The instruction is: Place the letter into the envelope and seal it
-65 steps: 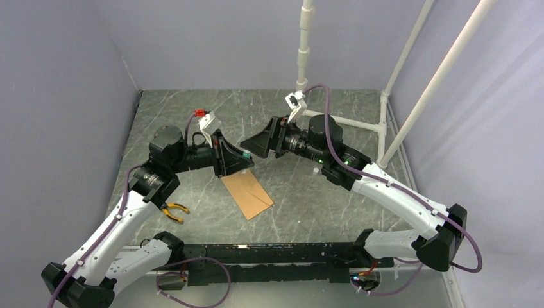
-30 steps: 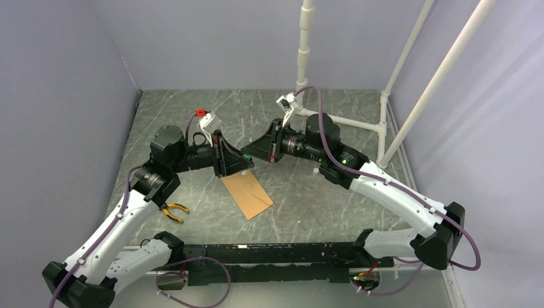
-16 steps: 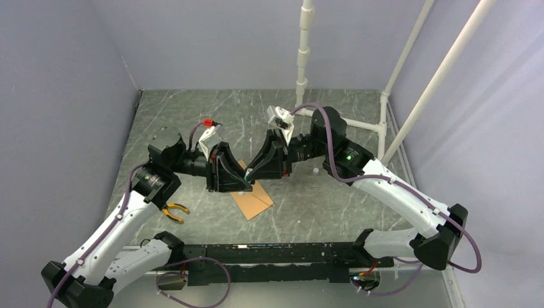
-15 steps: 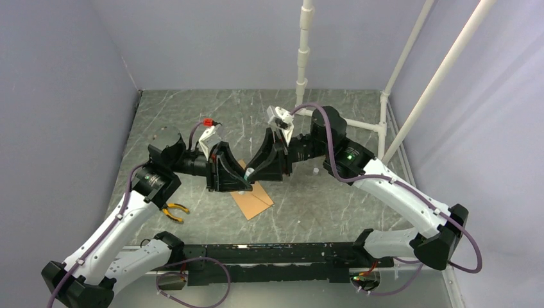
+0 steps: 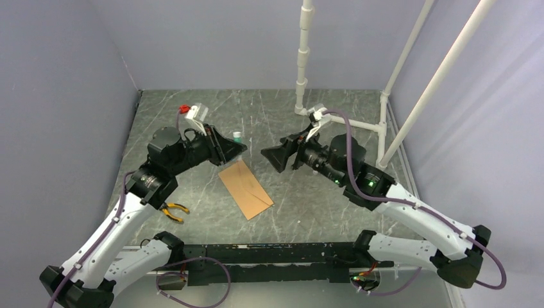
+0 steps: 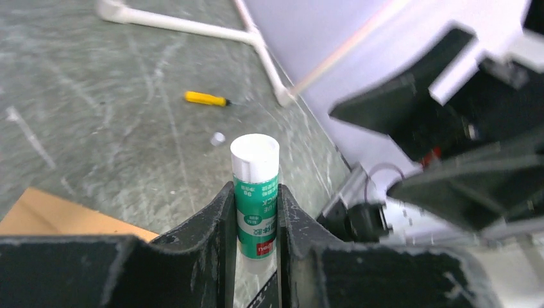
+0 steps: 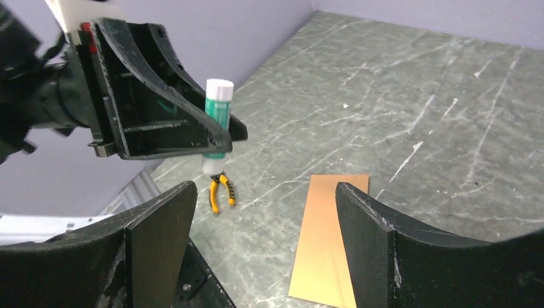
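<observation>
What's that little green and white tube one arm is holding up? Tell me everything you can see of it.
It looks like a glue stick: a round tube, white at top and bottom, with a green printed label and a red mark low down. It stands upright, pinched between the left arm's fingers, in the air above the table, touching nothing else.

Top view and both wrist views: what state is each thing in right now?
Left gripper: shut on glue stick, raised.
Glue stick: upright between the left fingers, off the table; cap on or off, cannot tell.
Right gripper: open, empty.
Envelope: flat on the table, no flap sticking out; sealed or not, cannot tell.
Pliers: lying on the table.
</observation>
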Controlling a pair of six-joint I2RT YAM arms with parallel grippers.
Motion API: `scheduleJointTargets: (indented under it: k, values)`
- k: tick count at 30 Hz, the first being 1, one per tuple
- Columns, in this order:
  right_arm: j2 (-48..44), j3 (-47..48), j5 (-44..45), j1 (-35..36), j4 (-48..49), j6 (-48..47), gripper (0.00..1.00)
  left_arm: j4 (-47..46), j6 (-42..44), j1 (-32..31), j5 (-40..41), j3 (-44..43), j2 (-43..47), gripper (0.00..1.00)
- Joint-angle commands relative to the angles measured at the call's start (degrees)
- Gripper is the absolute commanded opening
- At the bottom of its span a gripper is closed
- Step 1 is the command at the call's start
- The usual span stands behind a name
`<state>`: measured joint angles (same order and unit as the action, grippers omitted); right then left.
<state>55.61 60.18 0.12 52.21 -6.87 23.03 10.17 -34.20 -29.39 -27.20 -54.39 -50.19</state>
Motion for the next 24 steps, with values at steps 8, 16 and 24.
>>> scheduleJointTargets:
  k: [8,16,24]
  values:
    - [13.90,8.15,17.19,13.39,2.85,-3.69,0.82,13.22,-20.78,0.21,20.12,-7.52,0.80,0.02]
    - [18.22,11.25,18.46,14.93,9.29,-4.89,0.77,12.37,-24.17,0.21,16.85,-5.92,0.96,0.02]
    - [21.38,14.67,19.34,14.93,7.65,-6.60,0.59,10.96,-25.86,0.21,13.93,-5.71,1.68,0.02]
